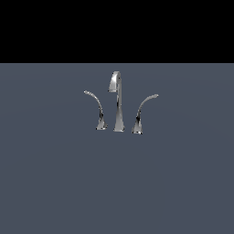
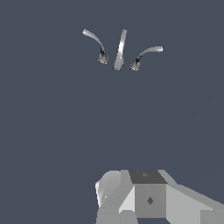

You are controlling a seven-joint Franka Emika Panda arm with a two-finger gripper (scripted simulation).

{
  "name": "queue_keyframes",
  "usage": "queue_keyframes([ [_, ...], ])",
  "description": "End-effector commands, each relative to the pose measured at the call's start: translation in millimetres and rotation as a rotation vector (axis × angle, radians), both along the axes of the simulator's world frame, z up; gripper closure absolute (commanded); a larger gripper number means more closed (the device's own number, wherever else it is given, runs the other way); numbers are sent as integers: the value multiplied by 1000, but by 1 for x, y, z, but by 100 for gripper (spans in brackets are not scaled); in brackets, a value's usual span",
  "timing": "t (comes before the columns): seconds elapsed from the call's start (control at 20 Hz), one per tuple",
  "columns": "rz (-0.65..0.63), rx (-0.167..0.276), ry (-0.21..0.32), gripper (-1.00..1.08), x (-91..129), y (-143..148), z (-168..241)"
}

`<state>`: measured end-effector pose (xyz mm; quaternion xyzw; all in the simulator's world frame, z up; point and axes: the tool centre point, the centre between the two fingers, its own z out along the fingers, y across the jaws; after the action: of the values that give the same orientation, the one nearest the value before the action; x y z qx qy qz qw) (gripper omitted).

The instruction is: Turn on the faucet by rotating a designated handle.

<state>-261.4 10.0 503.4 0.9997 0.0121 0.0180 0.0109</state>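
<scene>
Faucet (image 1: 118, 103) handle (image 1: 142, 112) stands well ahead of the hand (image 2: 131, 199), untouched; rigid, slippery chrome, best pushed near its thin tip. Hand's spread cannot be told.

We see only part of the tool (image 2: 151, 199) in the wrist view, cut off by the picture's edge; its fingertips lie outside, so we cannot tell how the jaws stand. In the exterior view the arm does not appear at all. The faucet (image 1: 117, 103) is small there, and the handle (image 1: 142, 112) tip is too thin to resolve clearly.
</scene>
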Motion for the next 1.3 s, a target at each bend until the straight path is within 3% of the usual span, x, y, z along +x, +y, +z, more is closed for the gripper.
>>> queue_keyframes([
  [0.0,0,0,0,108,0,0,0],
  [0.65,-107,4,1,108,23,10,-20],
  [1.25,-386,14,2,108,86,26,-73],
])
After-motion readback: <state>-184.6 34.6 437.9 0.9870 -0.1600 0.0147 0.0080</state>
